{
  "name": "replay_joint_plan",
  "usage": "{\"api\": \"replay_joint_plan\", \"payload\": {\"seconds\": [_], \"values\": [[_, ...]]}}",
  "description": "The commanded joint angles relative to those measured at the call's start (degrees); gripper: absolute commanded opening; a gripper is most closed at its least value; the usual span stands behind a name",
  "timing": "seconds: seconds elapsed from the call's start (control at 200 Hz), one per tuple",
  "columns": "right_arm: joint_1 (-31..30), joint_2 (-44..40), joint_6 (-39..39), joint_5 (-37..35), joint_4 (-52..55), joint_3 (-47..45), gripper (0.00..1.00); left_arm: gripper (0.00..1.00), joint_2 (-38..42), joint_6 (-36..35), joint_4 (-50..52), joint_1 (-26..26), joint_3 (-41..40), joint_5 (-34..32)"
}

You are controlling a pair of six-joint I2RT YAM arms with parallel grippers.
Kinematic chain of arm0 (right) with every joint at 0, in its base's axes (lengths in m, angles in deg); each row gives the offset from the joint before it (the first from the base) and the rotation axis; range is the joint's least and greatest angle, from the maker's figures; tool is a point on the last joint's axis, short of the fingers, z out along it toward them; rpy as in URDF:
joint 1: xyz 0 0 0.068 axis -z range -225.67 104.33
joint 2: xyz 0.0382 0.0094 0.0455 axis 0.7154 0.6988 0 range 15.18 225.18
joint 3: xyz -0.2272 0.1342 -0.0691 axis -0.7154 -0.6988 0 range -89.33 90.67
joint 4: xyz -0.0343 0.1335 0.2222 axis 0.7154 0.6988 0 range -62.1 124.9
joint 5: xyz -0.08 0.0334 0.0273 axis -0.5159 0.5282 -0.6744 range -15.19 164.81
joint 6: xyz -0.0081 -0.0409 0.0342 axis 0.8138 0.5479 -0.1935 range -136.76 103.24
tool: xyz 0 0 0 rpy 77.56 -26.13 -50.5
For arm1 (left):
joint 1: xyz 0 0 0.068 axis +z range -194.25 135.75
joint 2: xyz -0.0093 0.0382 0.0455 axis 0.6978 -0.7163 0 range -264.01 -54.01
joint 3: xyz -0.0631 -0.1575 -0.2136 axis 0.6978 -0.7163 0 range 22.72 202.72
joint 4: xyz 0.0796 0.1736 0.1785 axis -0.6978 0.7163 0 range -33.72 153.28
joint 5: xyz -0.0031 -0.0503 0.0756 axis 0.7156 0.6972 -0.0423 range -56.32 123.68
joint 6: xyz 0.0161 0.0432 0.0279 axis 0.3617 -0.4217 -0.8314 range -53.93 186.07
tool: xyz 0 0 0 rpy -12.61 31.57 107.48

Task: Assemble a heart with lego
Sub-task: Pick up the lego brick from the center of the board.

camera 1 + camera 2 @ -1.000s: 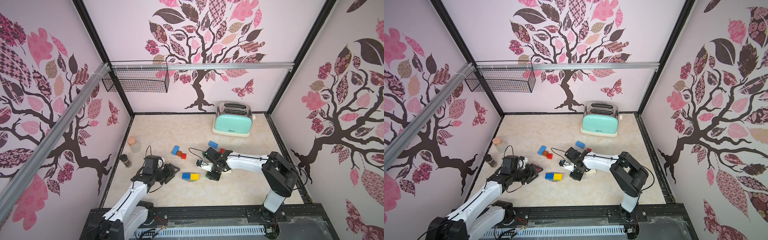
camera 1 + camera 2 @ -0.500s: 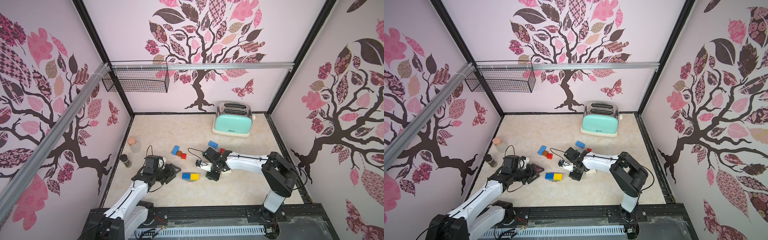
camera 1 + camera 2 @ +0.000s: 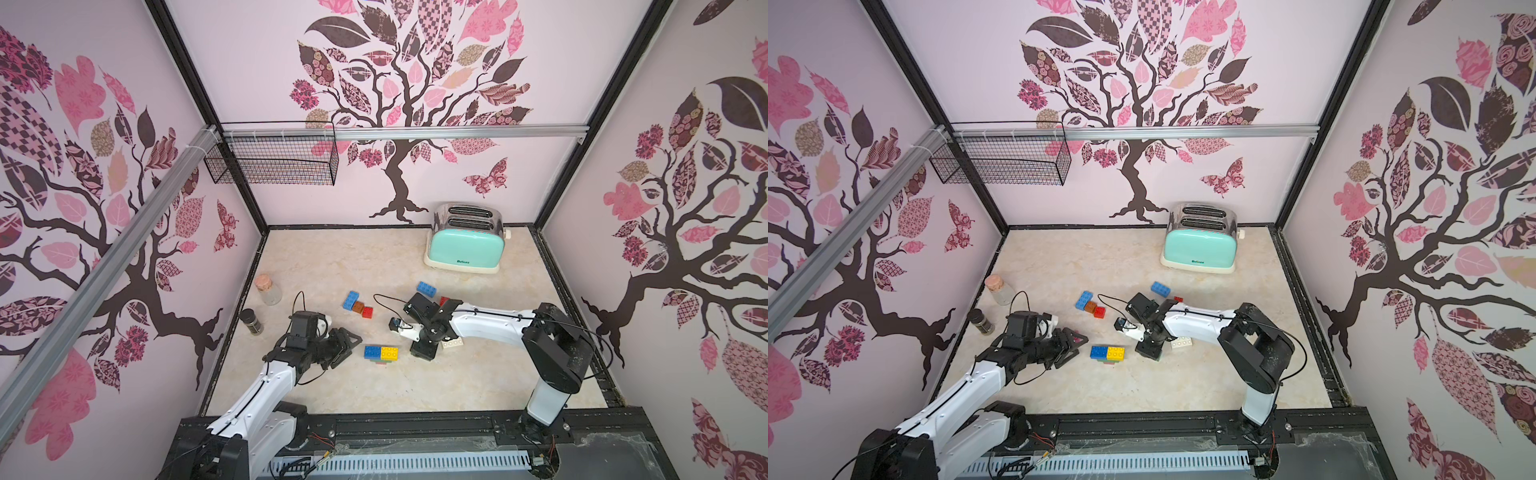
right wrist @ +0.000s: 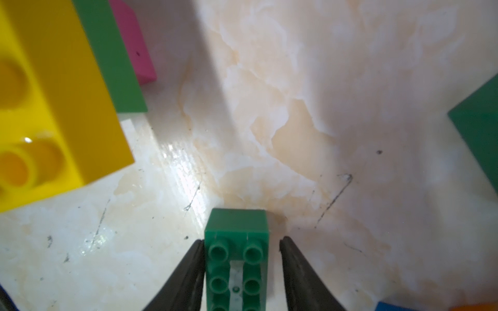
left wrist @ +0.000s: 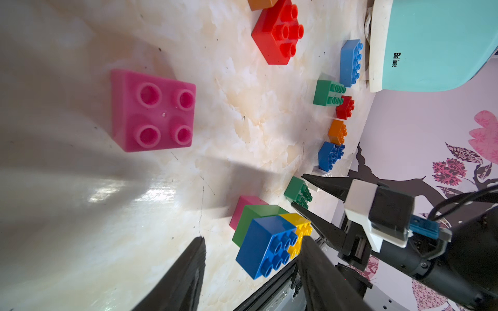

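My left arm (image 3: 266, 386) and right arm (image 3: 486, 322): white shells, black joints, thin black cables (image 3: 300, 292) looping at the wrists, black wedge jaws.

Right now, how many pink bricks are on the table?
2. A loose pink brick lies on its own; a second pink brick sits at the base of the stack. More may be hidden.

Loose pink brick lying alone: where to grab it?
Pinch two opposite side walls of the pink brick, coming straight down from above. It lies flat, studs up, square, with bare table on all sides, so either pair of walls should work.
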Motion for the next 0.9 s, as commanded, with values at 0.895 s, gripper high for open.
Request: {"api": "replay_joint_plan", "payload": {"seconds": [0.895], "values": [[-0.72, -4.88, 5.77, 1.45, 6.83, 6.29, 0.31, 0.62, -2.67, -1.31, -0.92, -9.18, 0.51, 0.02]]}}
